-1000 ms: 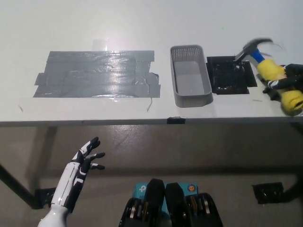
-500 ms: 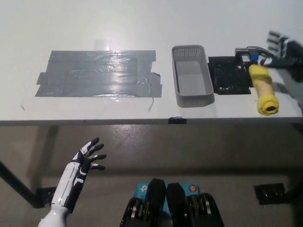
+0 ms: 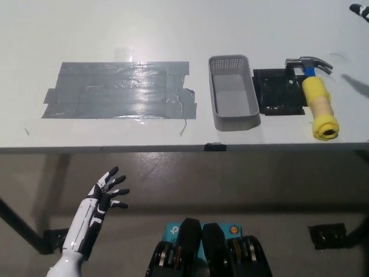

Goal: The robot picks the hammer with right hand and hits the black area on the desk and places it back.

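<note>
You see a white desk (image 3: pixel 173 34) that fills the upper half of the view, with its front edge running across the middle. On the desk, at the left, there is a large patch of grey tape strips (image 3: pixel 118 90), shiny under the light. To the right of it stands a grey perforated basket (image 3: pixel 232 92), and just beside the basket lies the black area (image 3: pixel 278 91), a dark square mat. The hammer (image 3: pixel 316 97) lies on the desk at the right edge of this black area, with the metal head (image 3: pixel 309 62) at the far side and the yellow foam handle (image 3: pixel 320 109) pointing toward the desk's front edge. No hand holds it.

Of the black right hand (image 3: pixel 361 10) you see only a small part at the top right corner, well apart from the hammer; you cannot tell how its fingers stand. The white left hand (image 3: pixel 106 193) hangs below the desk edge at the lower left, with fingers spread and nothing in it.

Under the desk you see a brownish floor (image 3: pixel 242 190), a dark table leg (image 3: pixel 20 228) at the left and a black foot piece (image 3: pixel 330 235) at the right.
</note>
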